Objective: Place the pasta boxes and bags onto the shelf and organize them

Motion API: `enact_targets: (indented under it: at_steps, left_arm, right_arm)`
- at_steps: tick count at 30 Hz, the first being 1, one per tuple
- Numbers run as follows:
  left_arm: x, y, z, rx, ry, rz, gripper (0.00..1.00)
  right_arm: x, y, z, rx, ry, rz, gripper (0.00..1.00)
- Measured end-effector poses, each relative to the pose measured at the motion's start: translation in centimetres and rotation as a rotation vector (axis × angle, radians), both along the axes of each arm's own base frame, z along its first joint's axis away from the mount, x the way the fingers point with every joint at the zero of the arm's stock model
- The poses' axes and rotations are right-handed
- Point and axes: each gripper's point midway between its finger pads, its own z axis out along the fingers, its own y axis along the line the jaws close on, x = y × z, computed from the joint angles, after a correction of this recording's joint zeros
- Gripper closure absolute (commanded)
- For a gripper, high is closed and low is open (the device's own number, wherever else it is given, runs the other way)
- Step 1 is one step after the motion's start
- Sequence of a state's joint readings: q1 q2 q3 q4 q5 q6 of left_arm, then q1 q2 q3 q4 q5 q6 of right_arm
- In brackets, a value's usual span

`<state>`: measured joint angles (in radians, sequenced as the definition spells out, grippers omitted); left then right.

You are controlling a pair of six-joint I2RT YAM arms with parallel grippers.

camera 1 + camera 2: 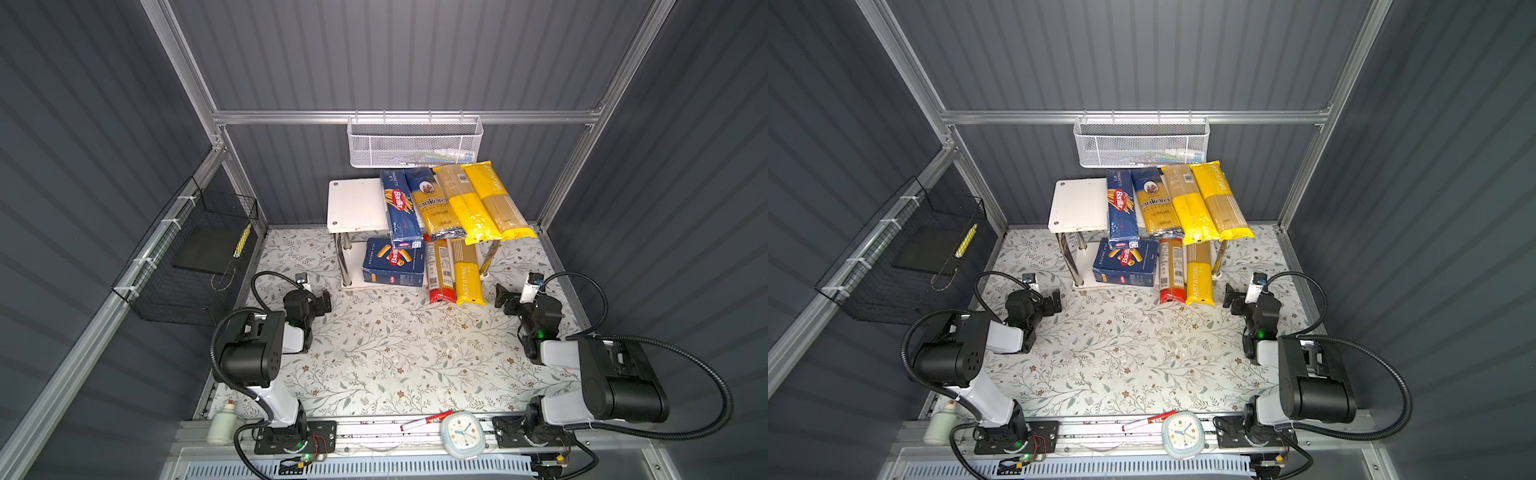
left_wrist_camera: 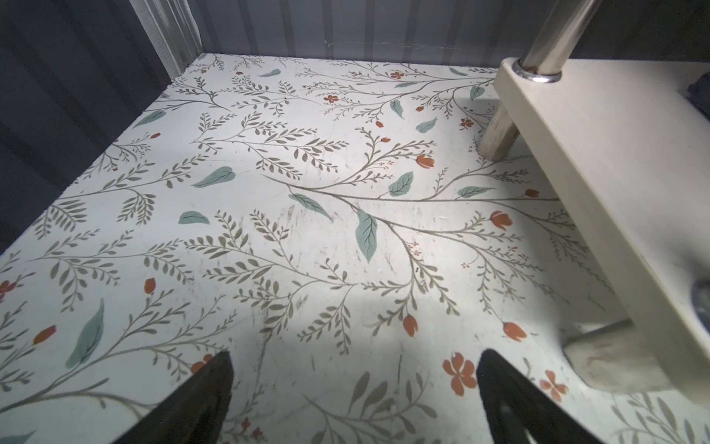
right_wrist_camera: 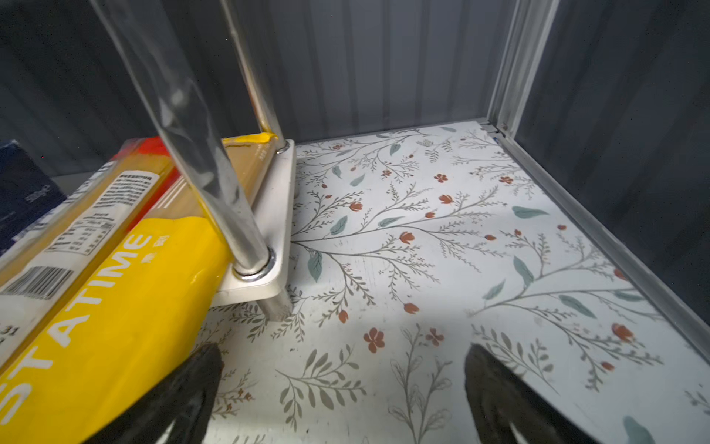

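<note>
Seemingly everything sits on the shelf [image 1: 353, 203]: spaghetti box [image 1: 400, 210] and three top bags [image 1: 469, 203] above, rigatoni box [image 1: 392, 264] and two lower bags [image 1: 467, 274] beneath. The bags overhang the front, so a brush from the right gripper [image 1: 505, 297] nearby could drag the lower bags off. It and the left gripper [image 2: 353, 365] gape empty. A mesh basket [image 1: 415, 145] hangs close overhead.

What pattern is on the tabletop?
The tabletop shows leafy branches and red flowers on white; left wrist view.
</note>
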<state>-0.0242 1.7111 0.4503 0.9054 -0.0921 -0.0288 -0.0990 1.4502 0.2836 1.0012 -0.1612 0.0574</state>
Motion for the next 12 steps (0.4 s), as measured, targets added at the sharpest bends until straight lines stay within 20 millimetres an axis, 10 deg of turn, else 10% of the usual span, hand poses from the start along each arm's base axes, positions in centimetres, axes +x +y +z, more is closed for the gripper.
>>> enact_targets:
  at_steps: [12]
  left_arm:
    - [0.01, -0.01, 0.02, 0.000, -0.001, -0.001, 0.00]
  right_arm:
    - [0.03, 0.98, 0.13, -0.010, -0.004, 0.062, 0.01]
